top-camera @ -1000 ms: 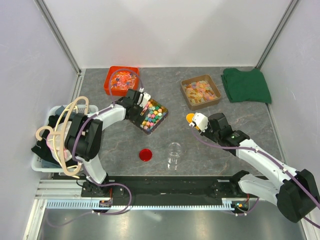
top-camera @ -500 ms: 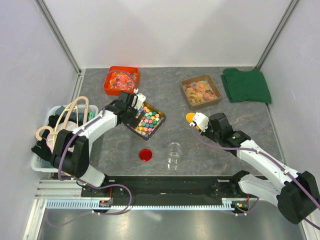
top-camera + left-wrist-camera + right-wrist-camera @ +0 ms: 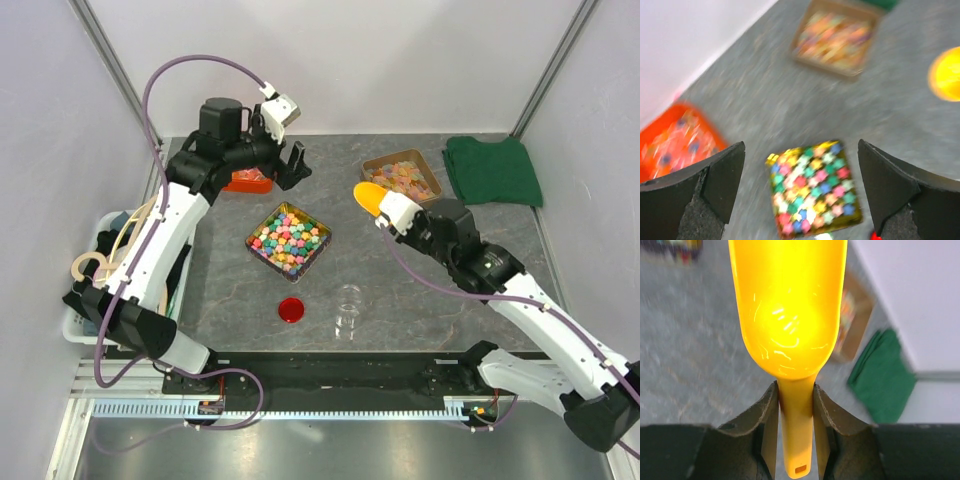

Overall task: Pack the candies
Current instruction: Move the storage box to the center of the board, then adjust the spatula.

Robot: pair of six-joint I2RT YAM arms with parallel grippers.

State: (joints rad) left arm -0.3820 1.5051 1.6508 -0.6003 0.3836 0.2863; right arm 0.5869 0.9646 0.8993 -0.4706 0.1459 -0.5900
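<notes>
The candies (image 3: pixel 289 238) are small chunky sweets in mixed colours that fill a square gold-rimmed tray (image 3: pixel 252 243) in the middle of the table. My left gripper (image 3: pixel 290 160) hangs high above and behind them, open and empty. In the left wrist view the candies (image 3: pixel 812 187) lie far below between the spread fingers (image 3: pixel 720 175) of this gripper (image 3: pixel 800 150). My right gripper (image 3: pixel 395 212) is shut on the handle of a yellow scoop (image 3: pixel 370 198), held in the air to the right of the tray. The scoop's bowl (image 3: pixel 790 305) is empty above that gripper (image 3: pixel 796 400).
A clear jar (image 3: pixel 348 310) and a red lid (image 3: pixel 291 309) stand near the front. At the back are an orange-red tray (image 3: pixel 245 182), a brown tray of gummies (image 3: pixel 405 175) and a green cloth (image 3: pixel 492 170). A white basket with hangers (image 3: pixel 90 290) sits at the left edge.
My left gripper has risen from the candy tray's edge, up and toward the back. The tray ended slightly further left. My right arm lifted the scoop higher and back.
</notes>
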